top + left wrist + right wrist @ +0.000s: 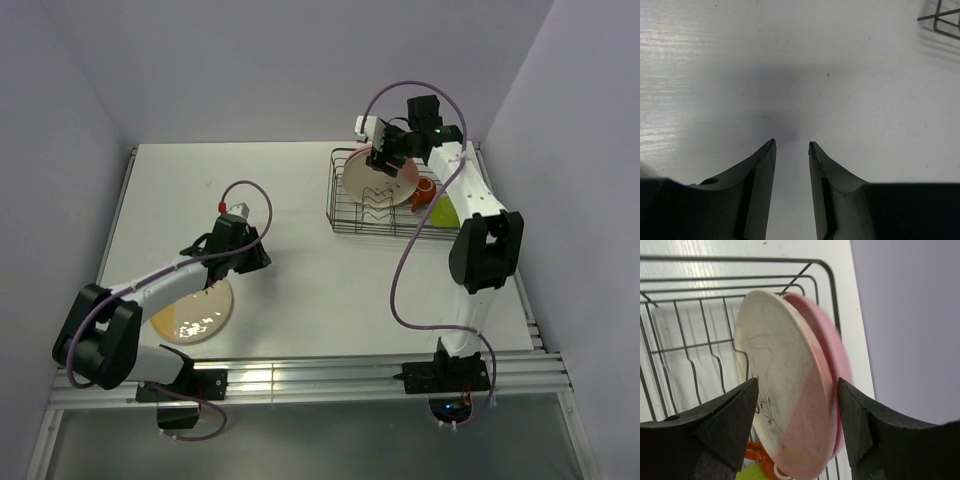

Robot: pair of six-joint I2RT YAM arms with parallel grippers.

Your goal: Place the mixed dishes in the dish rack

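At the far right of the surface [290, 180], the top view shows one wire rack [360, 222]. A plate leans in it, and an orange cup [425, 188] and a green bowl [446, 210] sit at its right end. From above only one plate reads clearly there. The right wrist view shows two, standing on edge close together among the dividers: the pink-and-cream plate [785, 390] in front and the plain pink plate [826, 335] just behind it. The right fingers [730, 425] stand wide apart, one on either side of the pair, clamped on nothing.

Only the top view shows the third plate. This yellow-and-cream plate [195, 318] lies flat on the surface near the front left, partly under the left arm [160, 280]. The left wrist view gives just bare surface and a corner of the rack's wire at its upper right. The left fingers [757, 190] are a little apart with nothing between them.

Counted: three plates, one cup, one bowl, one rack.
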